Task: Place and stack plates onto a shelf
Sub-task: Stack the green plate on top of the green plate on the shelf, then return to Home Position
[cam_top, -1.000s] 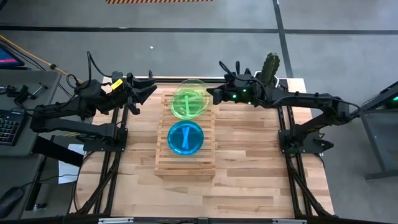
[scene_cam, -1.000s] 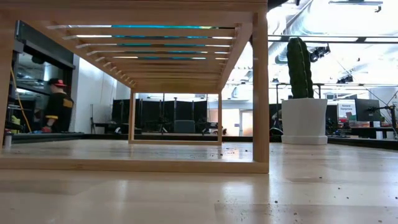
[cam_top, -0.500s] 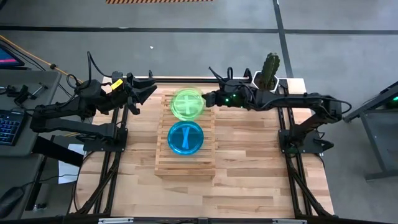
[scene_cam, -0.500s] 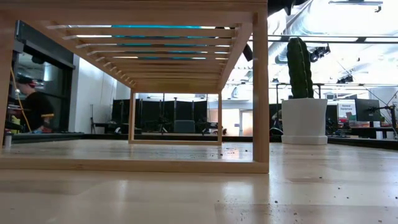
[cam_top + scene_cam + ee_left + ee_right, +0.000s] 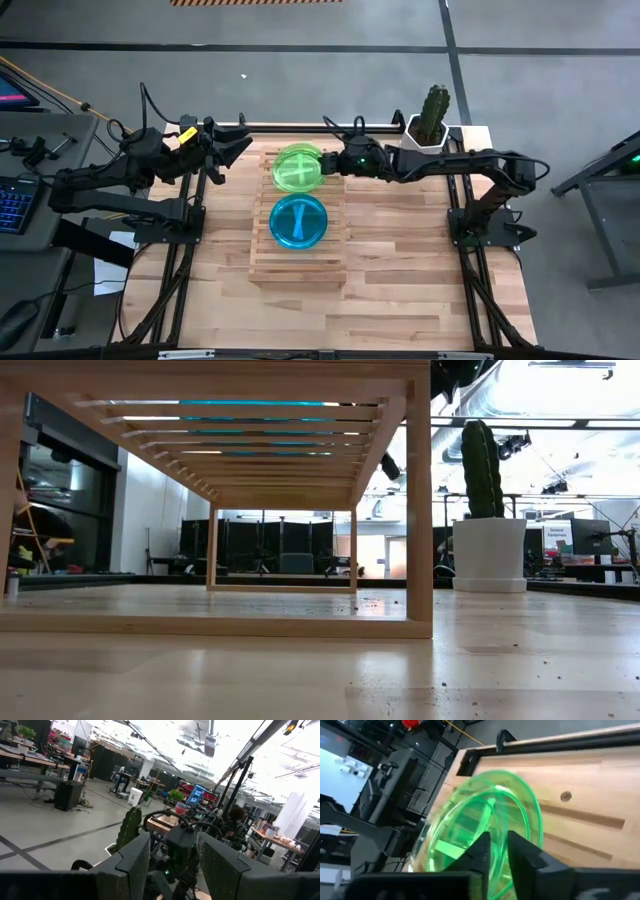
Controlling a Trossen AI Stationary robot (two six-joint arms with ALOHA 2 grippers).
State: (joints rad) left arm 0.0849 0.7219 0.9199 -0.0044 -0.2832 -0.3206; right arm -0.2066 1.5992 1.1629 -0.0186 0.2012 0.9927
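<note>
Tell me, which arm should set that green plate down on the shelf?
The right: its end effector is already releasing the green plate over the shelf. The left end effector waits beside the shelf, open.

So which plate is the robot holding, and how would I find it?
Look at the wooden shelf in the middle of the table. Two plates sit over it: a blue plate nearer the front, and a green plate at the back end. The held one is green, with the right gripper now letting go of its edge.

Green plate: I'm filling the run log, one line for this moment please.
right hand: releasing green plate over shelf | left hand: open, waiting | blue plate: on shelf
</note>
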